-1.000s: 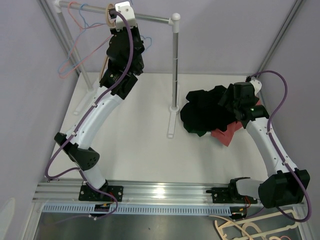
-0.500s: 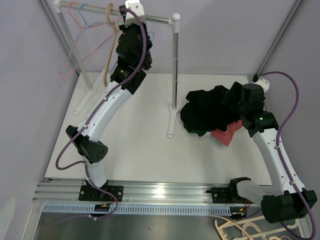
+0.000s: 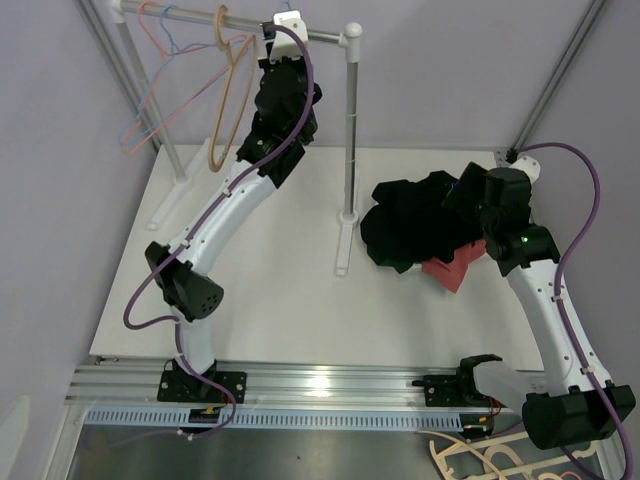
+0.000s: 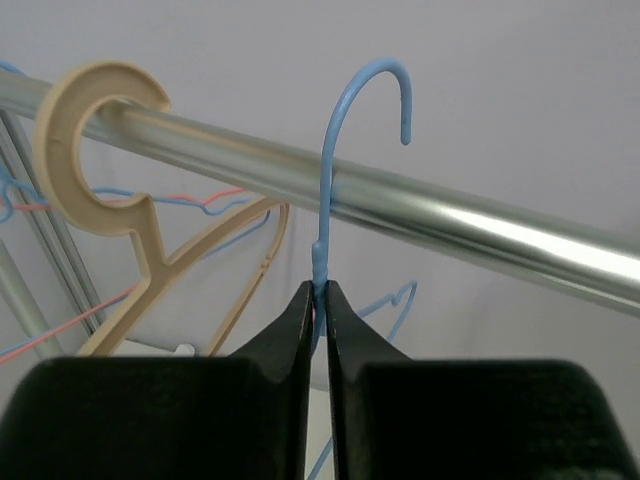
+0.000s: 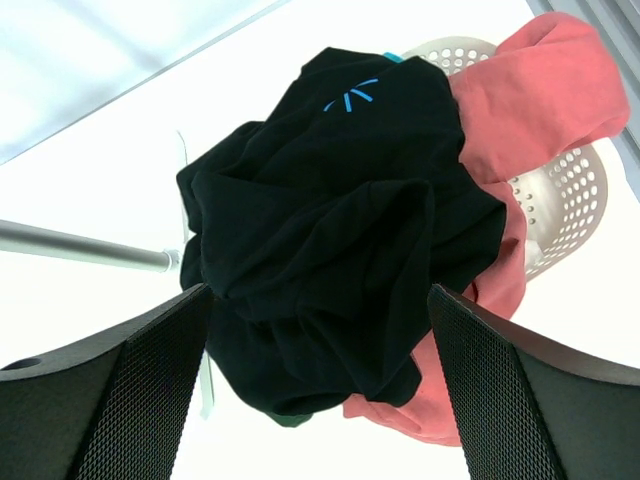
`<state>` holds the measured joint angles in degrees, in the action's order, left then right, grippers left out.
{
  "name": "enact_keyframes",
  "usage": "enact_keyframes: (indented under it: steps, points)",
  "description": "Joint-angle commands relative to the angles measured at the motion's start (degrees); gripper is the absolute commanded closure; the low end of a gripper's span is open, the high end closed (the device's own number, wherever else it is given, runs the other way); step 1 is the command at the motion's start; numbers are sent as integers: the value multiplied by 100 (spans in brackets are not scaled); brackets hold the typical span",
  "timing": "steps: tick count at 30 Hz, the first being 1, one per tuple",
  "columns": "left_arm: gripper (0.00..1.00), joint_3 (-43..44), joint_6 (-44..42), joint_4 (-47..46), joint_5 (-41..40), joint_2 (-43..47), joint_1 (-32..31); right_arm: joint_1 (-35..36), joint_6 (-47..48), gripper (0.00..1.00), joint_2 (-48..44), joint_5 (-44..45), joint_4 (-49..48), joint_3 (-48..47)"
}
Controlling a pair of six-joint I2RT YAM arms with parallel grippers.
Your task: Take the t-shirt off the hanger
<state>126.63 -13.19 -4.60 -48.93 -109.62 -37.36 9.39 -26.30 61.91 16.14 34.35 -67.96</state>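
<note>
A thin blue hanger (image 4: 345,110) has its hook over the metal rail (image 4: 450,215). My left gripper (image 4: 320,300) is shut on the hanger's neck just below the rail; in the top view it (image 3: 287,40) sits high against the rail. The hanger carries no garment. A crumpled black t-shirt (image 3: 410,225) lies on the right of the table, seen from close in the right wrist view (image 5: 330,220). My right gripper (image 5: 318,295) hovers just above it, open, one finger on each side and nothing between them.
A red garment (image 5: 540,90) and a white perforated basket (image 5: 570,200) lie under the black t-shirt. A tan hanger (image 3: 228,110) and pink and blue wire hangers (image 3: 150,90) hang on the rail's left part. The rack's upright post (image 3: 350,120) stands mid-table.
My left arm has slid right along the rail, carrying the blue hanger away from the tan one. My right arm shifted a little at first, then stayed above the black t-shirt.
</note>
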Motion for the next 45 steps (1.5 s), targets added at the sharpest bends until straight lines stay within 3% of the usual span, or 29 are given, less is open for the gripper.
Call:
enact_keyframes:
  steps: [1, 7, 9, 13, 18, 22, 28, 32, 39, 45]
  points:
    - [90, -260, 299, -67, 111, 292, -43, 10, 11, 7, -48, -111, -218, -15]
    - [68, -244, 212, -58, 199, 406, -104, 19, -24, 7, -21, -155, -262, 46]
    - [67, -191, 63, -172, 199, 459, -148, 19, -33, 7, -21, -173, -271, 73]
    - [57, 11, -245, -216, 156, 626, -227, 19, -15, 7, -12, -225, -288, 81]
    - [29, -33, -1017, -471, -72, 1135, -491, 28, 160, 4, 49, -322, -332, 3]
    - [0, -726, -1203, -350, -170, 1829, -789, 72, 485, 0, 58, -559, -350, -426]
    - [1, -2202, -475, 362, -73, 3340, -1351, 212, 591, 0, 76, -585, 54, -1087]
    - [0, -3815, 384, 1187, -12, 4395, -1747, 441, 618, 1, -222, -708, 203, -825]
    - [0, -5899, 2197, 2664, 1121, 6355, -1862, 503, 478, 0, -987, -823, 599, -183]
    - [1, -6773, 3005, 3500, 1369, 7769, -1853, 503, 398, 1, -1576, -1254, 915, 143]
